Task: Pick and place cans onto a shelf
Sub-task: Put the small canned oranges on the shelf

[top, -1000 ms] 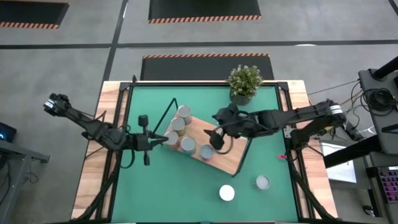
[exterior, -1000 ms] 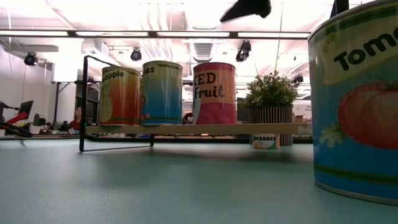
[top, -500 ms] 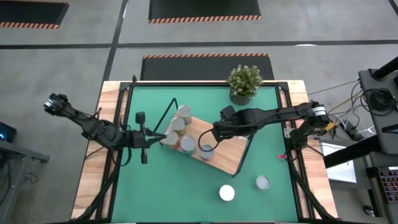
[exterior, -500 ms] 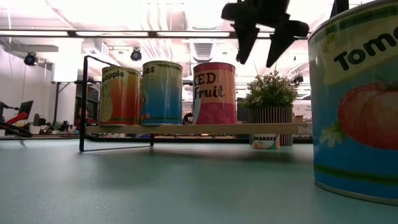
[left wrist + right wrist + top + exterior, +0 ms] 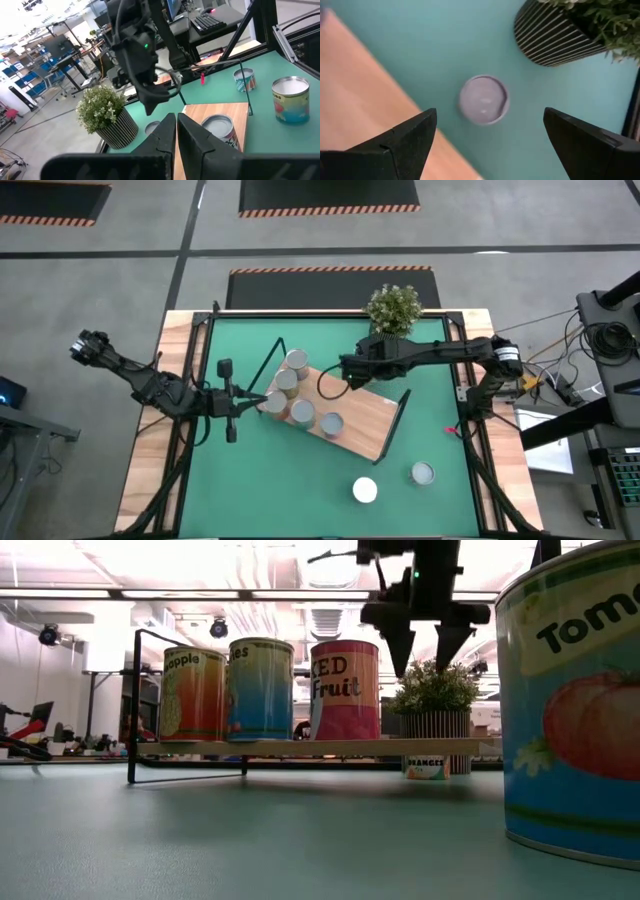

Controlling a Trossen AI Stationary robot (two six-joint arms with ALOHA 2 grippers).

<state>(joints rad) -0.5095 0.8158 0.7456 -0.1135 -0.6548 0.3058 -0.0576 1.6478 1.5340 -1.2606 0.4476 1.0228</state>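
The shelf (image 5: 365,420), a light-wood board with black wire ends, lies slantwise on the green mat with several cans (image 5: 302,413) standing on it. A small silver-topped can (image 5: 483,99) stands on the mat between the shelf's far edge (image 5: 350,100) and the plant pot (image 5: 555,35). My right gripper (image 5: 345,370) hangs open above that can, pointing steeply down, with its fingers (image 5: 400,645) well clear of it. My left gripper (image 5: 176,125) is shut on nothing and hovers by the shelf's left end (image 5: 250,402).
A potted plant (image 5: 393,310) stands at the far edge, close behind my right gripper. Two more cans (image 5: 365,490) (image 5: 423,473) stand on the mat near the front right. One of them fills the right side of the low view (image 5: 570,700).
My right gripper has swung from above the shelf toward the table's far edge. It has tipped from nearly level to steeply downward and come lower, and it now hangs over the small can by the plant. The cans and shelf have stayed put.
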